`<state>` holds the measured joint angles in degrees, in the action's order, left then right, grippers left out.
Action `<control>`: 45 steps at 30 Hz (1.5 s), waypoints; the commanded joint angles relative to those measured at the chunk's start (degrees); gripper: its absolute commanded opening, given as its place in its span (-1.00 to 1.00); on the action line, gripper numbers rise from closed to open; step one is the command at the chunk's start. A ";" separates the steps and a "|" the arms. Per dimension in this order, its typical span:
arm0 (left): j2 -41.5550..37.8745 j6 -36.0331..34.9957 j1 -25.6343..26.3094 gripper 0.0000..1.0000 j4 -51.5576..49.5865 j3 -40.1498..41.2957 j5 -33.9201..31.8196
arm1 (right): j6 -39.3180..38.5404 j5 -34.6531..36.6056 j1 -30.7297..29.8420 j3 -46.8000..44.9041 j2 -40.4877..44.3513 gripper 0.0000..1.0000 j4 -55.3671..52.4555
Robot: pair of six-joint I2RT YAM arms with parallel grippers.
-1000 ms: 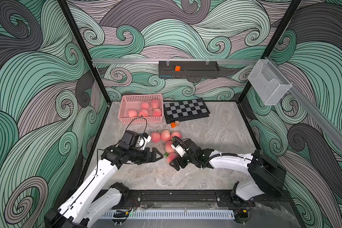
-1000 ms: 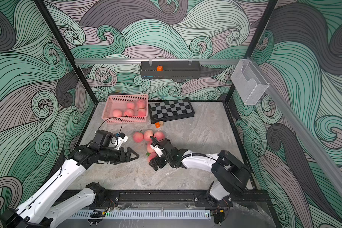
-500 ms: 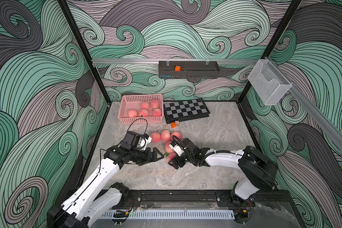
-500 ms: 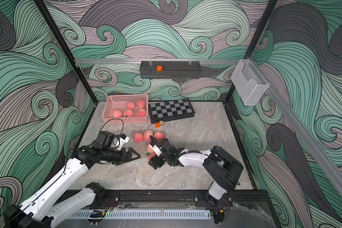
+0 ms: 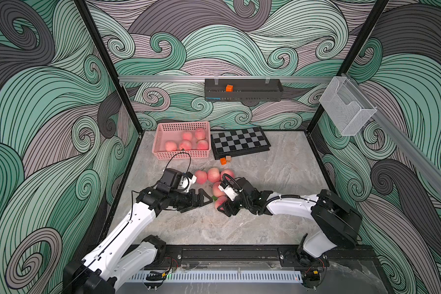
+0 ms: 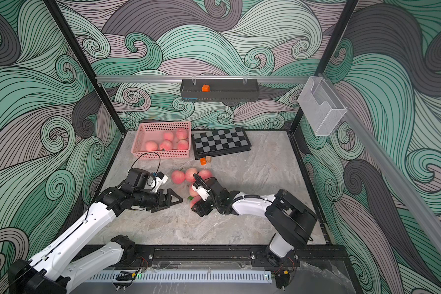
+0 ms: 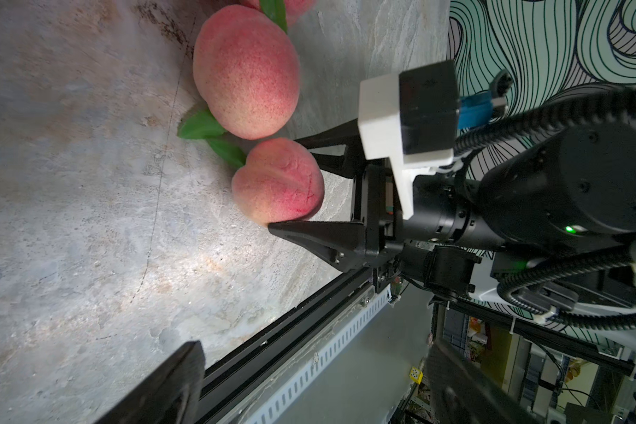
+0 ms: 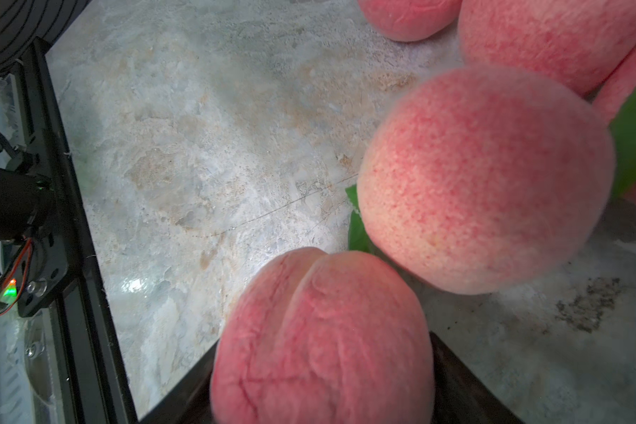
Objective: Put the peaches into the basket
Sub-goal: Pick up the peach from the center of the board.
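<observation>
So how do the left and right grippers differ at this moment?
The left gripper has its fingers spread wide and empty; the right gripper has its fingers closed on a peach. The left gripper lies clear of the loose peaches; the right gripper is in among them. Both sit low over the table, facing each other.

A chessboard [image 5: 239,142] lies flat towards the back of the grey marbled table [image 5: 278,178]. Just off its near edge sit an orange cube [image 5: 223,161] and a tan cube [image 5: 228,158], side by side. On the back wall a black slotted tray [image 5: 255,90] hangs from a silver rail [image 5: 163,79] with a second orange cube [image 5: 229,88] in it, left of its middle. A clear mesh holder [image 5: 346,109] hangs on the right wall
</observation>
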<state>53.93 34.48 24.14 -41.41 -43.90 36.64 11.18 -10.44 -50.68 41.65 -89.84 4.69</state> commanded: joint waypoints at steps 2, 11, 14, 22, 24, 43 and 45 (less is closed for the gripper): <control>1.08 1.92 0.28 0.90 3.73 -0.53 2.87 | -3.04 -0.43 0.38 -2.41 6.06 0.46 1.66; 7.13 3.16 0.85 0.90 7.75 -3.59 7.49 | -7.32 -1.37 -0.71 -4.55 17.35 0.49 3.02; 8.15 3.55 2.21 0.91 9.13 -4.53 7.34 | -8.37 -1.85 -1.54 -4.89 20.11 0.50 3.84; 9.68 5.04 5.25 0.91 12.14 -5.85 7.13 | -9.68 -2.83 -2.59 -4.73 23.89 0.51 3.98; 10.18 5.55 5.91 0.91 13.21 -6.00 7.23 | -9.77 -3.08 -2.71 -4.73 24.27 0.52 4.11; 12.34 7.88 10.66 0.62 16.66 -6.99 7.66 | -10.39 -2.84 -2.99 -2.73 24.24 0.55 3.57; 12.34 7.97 10.75 0.57 16.77 -6.99 8.07 | -10.39 -2.65 -2.95 -2.63 24.07 0.55 3.44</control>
<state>65.93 42.24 34.22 -26.00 -49.28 42.94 2.04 -12.58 -53.39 37.43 -65.82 7.38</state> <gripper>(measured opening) 0.792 0.775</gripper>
